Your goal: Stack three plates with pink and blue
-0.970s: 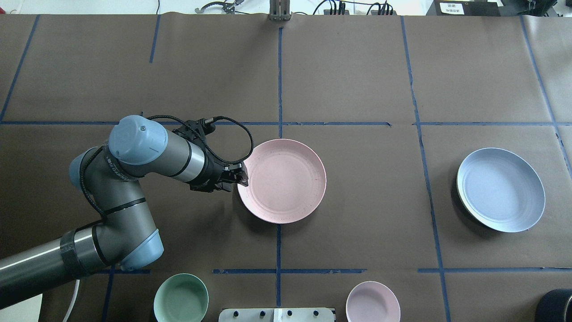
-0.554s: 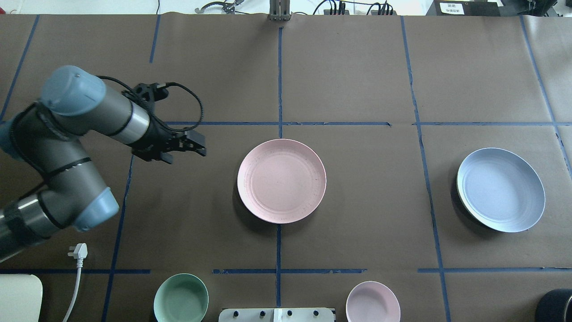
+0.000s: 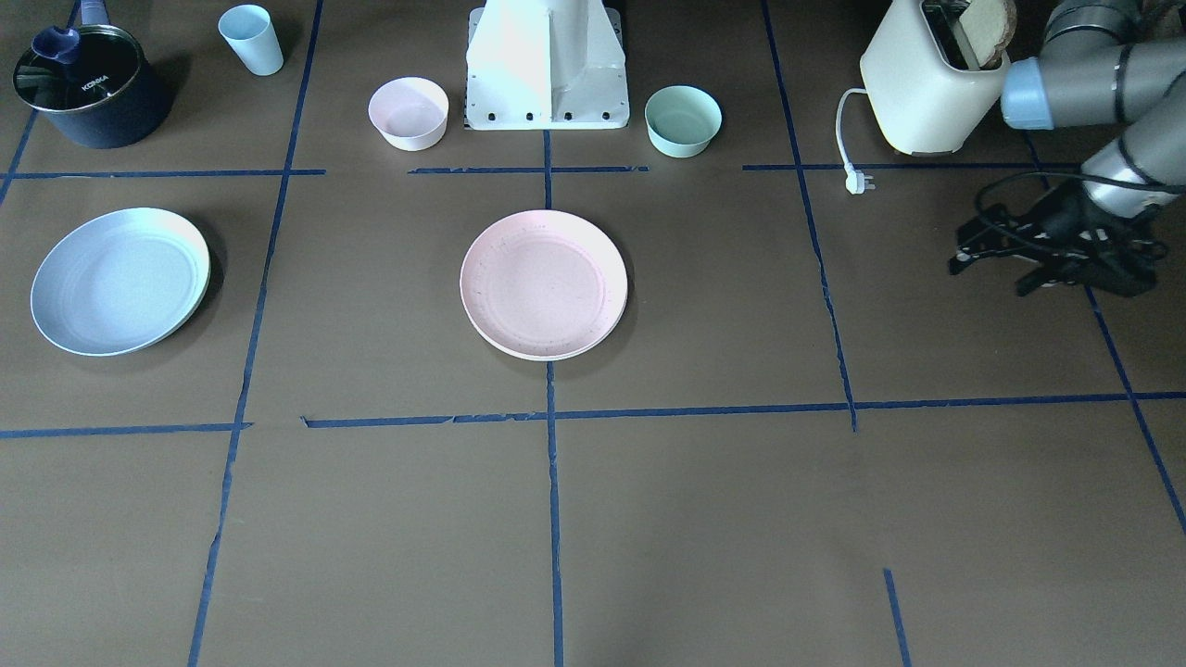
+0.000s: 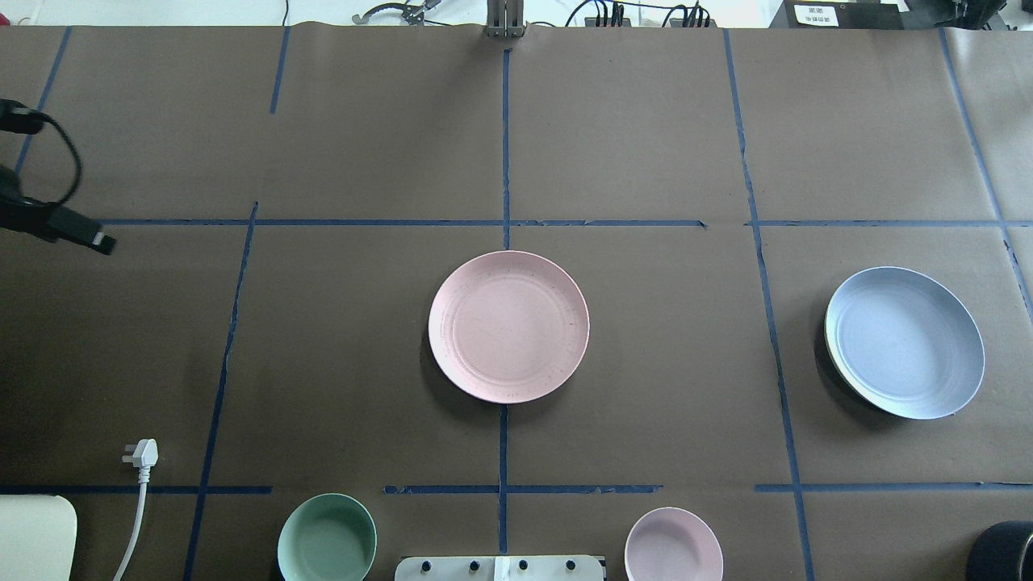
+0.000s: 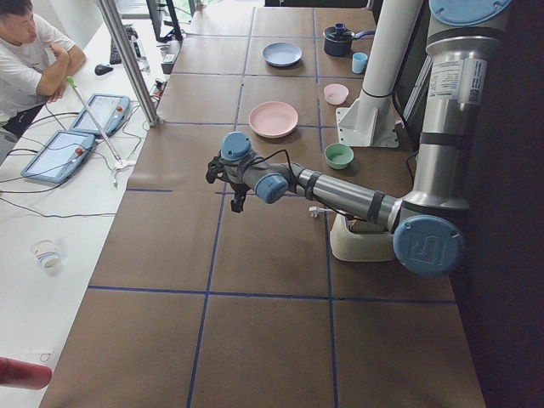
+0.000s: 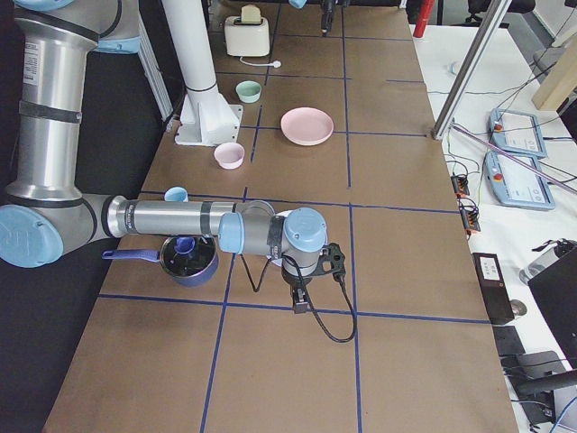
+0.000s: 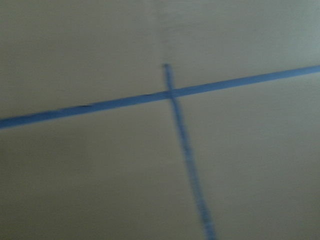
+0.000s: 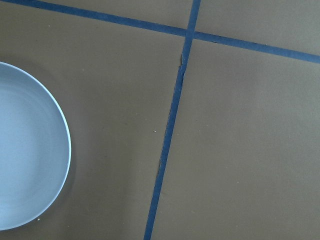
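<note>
The pale pink plate lies alone at the table's middle and also shows in the front view. The pale blue plate lies at the right on the cream-white plate, of which only a thin rim shows. My left gripper is open and empty, well above the table far left of the pink plate. Only its tip shows at the overhead view's left edge. My right gripper shows only in the exterior right view, beside the blue plate. It is open.
A mint bowl and a small pink bowl stand near the robot's base. A toaster with its plug is at the left. A dark pot and a light blue cup are at the right.
My left arm has pulled back from the pink plate's left rim to the left and away, almost out of the overhead view. The plates have not moved.
</note>
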`<state>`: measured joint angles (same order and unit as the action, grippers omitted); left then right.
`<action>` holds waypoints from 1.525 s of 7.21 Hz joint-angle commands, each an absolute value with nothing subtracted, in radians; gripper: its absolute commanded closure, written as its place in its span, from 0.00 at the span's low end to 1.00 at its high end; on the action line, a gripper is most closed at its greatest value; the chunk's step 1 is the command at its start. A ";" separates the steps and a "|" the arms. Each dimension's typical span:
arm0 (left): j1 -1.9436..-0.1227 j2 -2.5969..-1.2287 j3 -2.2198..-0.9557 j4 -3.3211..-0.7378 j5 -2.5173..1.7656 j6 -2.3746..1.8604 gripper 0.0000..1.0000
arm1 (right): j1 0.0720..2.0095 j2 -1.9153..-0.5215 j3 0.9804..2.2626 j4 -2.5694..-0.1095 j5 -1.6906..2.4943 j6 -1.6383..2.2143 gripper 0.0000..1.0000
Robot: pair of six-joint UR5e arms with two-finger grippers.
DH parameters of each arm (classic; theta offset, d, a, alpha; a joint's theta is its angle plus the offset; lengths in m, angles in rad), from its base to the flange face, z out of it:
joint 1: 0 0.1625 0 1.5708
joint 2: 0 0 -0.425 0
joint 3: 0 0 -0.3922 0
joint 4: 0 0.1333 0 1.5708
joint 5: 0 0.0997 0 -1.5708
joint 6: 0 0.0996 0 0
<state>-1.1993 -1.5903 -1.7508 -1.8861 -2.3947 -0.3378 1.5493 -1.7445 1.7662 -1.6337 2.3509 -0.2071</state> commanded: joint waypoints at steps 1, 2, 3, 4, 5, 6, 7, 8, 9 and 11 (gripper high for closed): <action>-1.409 -1.519 -1.747 -1.618 -2.405 0.029 0.00 | 1.549 -1.744 1.766 -1.634 2.353 -0.207 0.00; -1.498 -1.502 -1.743 -1.518 -2.405 0.181 0.00 | 1.549 -1.744 1.766 -1.634 2.352 -0.206 0.00; -1.584 -1.465 -1.759 -1.431 -2.390 0.245 0.00 | 1.549 -1.744 1.767 -1.634 2.361 -0.172 0.00; -1.588 -1.448 -1.752 -1.433 -2.394 0.241 0.00 | 1.530 -1.756 1.763 -1.550 2.391 -0.047 0.00; -1.588 -1.448 -1.753 -1.433 -2.399 0.244 0.00 | 1.461 -1.803 1.746 -1.346 2.388 0.151 0.00; -1.588 -1.448 -1.761 -1.433 -2.404 0.241 0.00 | 1.390 -1.815 1.677 -1.113 2.385 0.345 0.00; -1.588 -1.448 -1.759 -1.433 -2.405 0.241 0.00 | 1.297 -1.815 1.581 -0.862 2.376 0.558 0.00; -1.588 -1.448 -1.763 -1.434 -2.405 0.241 0.00 | 1.213 -1.815 1.530 -0.674 2.318 0.731 0.00; -1.588 -1.448 -1.763 -1.434 -2.405 0.241 0.00 | 1.150 -1.813 1.525 -0.635 2.304 0.797 0.00; -1.588 -1.448 -1.764 -1.434 -2.405 0.244 0.00 | 1.086 -1.810 1.525 -0.632 2.283 0.811 0.00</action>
